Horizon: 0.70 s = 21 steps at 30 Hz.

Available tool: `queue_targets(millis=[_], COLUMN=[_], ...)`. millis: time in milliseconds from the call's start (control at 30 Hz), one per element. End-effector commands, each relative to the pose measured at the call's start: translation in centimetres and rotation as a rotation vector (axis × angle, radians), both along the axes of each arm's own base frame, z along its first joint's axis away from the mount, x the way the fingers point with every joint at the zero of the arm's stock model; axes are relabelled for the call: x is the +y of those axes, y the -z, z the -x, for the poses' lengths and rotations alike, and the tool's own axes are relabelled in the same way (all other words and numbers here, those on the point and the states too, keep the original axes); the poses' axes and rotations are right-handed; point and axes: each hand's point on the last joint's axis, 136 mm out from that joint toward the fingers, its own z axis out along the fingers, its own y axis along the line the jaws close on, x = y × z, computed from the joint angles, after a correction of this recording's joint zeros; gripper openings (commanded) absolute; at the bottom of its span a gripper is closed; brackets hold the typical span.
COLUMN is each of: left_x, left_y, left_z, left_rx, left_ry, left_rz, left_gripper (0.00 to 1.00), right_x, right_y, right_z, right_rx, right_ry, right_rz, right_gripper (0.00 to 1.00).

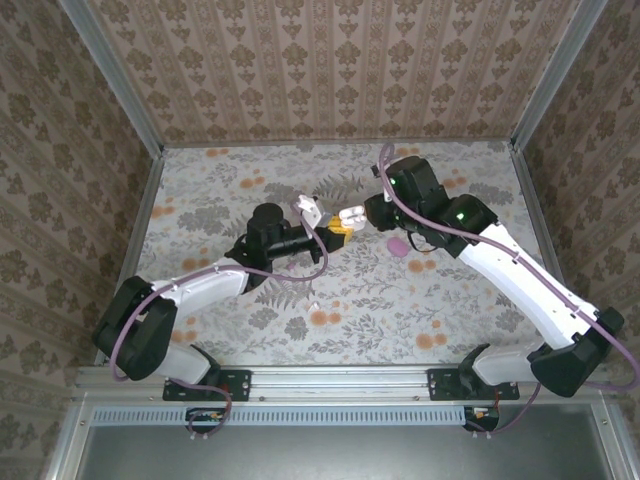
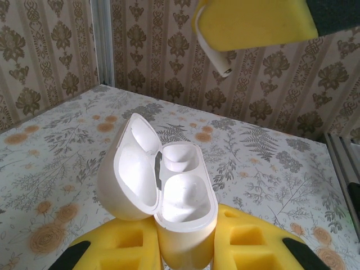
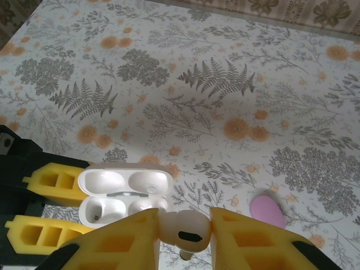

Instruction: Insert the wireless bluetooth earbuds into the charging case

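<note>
The white-shelled left arm (image 1: 200, 285) stretches low from its base toward the table's middle. Its left gripper (image 2: 188, 242) is clenched, yellow hollow-celled pads (image 2: 129, 244) on either side of a glossy white rounded plastic charging case (image 2: 180, 191). The case's lid is hinged open, showing 2 moulded wells. Just above it, a smooth white stemmed earbud (image 3: 184, 228) is pinched in the right gripper (image 3: 183, 239). The right arm (image 1: 520, 270) angles in diagonally, wrist bent. To the right, a matte pink oval pebble (image 3: 267, 211) lies on the floral tablecloth (image 1: 380, 320).

Two earbuds (image 3: 183, 233), one case (image 3: 124, 197), one pink pebble (image 3: 268, 209)
</note>
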Motion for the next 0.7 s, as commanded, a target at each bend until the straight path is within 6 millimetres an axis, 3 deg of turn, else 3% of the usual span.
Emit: queue_targets(millis=[0,667], left_x=[-0.6,-0.4], left_y=[-2.3,-3.4], left_z=[0.0,0.4], left_rx=[-0.034,-0.049], left_ry=[0.017,0.028], left_rz=[0.053,0.073], left_gripper=[0.03,0.03], right_x=[0.9,2.4], right_y=[0.2,2.4], right_z=[-0.5,-0.7], right_rx=[-0.033,-0.017], right_ry=[-0.023,-0.064], right_rz=[0.025,0.044], right_gripper=[0.29,0.29])
